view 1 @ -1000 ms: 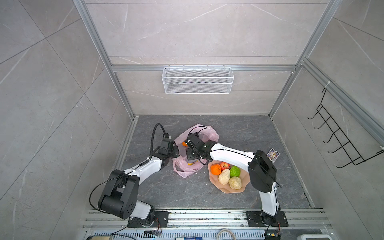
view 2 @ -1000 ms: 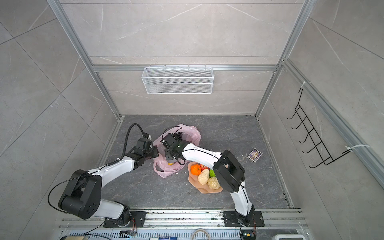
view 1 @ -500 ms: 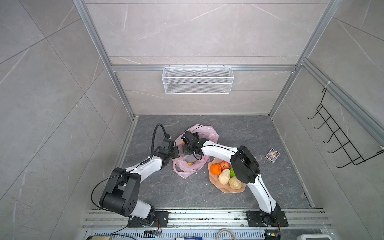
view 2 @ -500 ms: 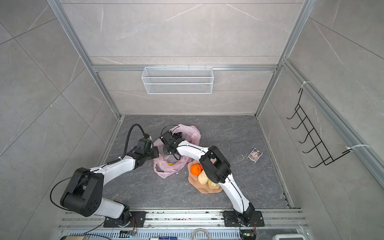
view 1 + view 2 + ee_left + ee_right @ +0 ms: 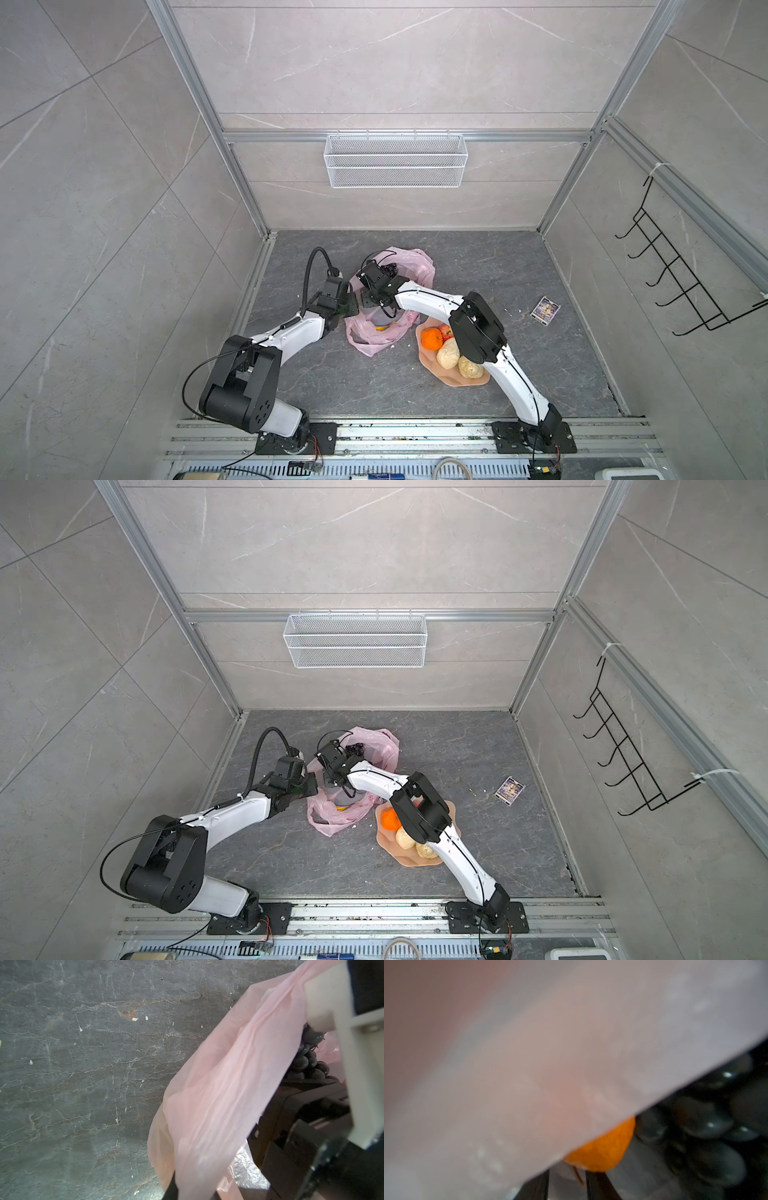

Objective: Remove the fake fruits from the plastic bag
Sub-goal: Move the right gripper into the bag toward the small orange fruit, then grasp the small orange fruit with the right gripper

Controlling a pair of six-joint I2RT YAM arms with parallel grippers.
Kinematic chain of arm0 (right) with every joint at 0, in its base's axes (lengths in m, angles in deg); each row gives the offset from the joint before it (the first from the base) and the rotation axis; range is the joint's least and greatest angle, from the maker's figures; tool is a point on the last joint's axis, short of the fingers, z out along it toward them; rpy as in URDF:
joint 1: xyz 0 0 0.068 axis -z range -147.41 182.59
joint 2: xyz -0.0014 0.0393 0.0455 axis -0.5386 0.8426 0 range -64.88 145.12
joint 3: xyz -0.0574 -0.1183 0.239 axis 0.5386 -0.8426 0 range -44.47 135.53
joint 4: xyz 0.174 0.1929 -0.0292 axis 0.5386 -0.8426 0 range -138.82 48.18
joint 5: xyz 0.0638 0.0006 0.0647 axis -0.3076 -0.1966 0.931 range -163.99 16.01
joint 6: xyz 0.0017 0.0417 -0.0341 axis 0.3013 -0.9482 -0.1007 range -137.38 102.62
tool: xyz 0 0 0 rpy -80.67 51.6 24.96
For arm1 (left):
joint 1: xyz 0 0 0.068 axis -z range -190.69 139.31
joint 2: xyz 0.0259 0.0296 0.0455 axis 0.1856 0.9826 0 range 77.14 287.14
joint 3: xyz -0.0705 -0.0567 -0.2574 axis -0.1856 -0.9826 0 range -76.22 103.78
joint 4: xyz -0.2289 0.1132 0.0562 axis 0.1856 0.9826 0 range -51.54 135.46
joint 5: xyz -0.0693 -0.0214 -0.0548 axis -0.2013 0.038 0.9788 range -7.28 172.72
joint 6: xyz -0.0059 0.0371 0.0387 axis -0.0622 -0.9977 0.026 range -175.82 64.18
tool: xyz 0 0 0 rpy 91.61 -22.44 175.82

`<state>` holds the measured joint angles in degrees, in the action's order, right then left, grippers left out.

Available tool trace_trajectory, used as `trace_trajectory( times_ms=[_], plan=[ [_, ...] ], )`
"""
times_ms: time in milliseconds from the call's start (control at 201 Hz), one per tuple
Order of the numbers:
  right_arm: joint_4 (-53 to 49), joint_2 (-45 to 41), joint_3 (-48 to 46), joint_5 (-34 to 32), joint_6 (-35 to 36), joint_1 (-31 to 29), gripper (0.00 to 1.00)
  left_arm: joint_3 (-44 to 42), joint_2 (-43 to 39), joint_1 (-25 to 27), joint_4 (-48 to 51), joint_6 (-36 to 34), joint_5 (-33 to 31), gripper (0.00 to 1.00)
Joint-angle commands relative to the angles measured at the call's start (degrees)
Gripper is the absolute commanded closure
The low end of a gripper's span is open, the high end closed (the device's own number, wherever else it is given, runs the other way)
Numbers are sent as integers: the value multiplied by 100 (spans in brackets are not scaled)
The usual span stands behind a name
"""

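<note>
The pink plastic bag [image 5: 415,266] [image 5: 384,746] lies crumpled in the middle of the floor. My left gripper [image 5: 353,305] [image 5: 193,1192] is shut on its rim [image 5: 218,1084] and holds it up. My right gripper [image 5: 380,274] [image 5: 568,1184] reaches inside the bag. Its fingers stand a little apart, with an orange [image 5: 604,1151] at their tips and its stem in the gap; a grip is not visible. The dark grape bunch [image 5: 708,1126] [image 5: 305,1064] lies beside the orange. A yellow banana [image 5: 380,327] shows through the bag. Outside it are an orange [image 5: 431,337], an apple [image 5: 445,330] and two beige fruits [image 5: 448,354].
Those fruits lie on a peach wavy-edged dish [image 5: 453,380] right of the bag, partly under my right arm. A small card [image 5: 545,309] lies further right. A white wire basket [image 5: 395,160] hangs on the back wall and a black hook rack [image 5: 681,282] on the right wall.
My right gripper has pushed deeper into the bag toward the orange inside and its jaws have narrowed. Its elbow has swung over the dish. The left gripper keeps its hold on the bag.
</note>
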<state>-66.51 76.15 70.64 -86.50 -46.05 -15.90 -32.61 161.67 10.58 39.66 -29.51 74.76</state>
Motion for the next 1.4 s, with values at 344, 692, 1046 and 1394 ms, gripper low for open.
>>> trace_trajectory(
  times_ms=[344,692,1046,1394],
  plan=[
    [-334,404,620,-445,161,22,86,130,-68,13,-119,-82,-30,100],
    [-124,-314,57,-162,271,13,100,147,-60,10,-99,-90,-47,100],
    [412,-1538,-1363,363,-27,11,100,159,-76,15,-66,-100,-103,100],
    [259,-2825,-2681,860,-342,-90,100,156,-70,11,-57,-126,-146,100]
  ],
)
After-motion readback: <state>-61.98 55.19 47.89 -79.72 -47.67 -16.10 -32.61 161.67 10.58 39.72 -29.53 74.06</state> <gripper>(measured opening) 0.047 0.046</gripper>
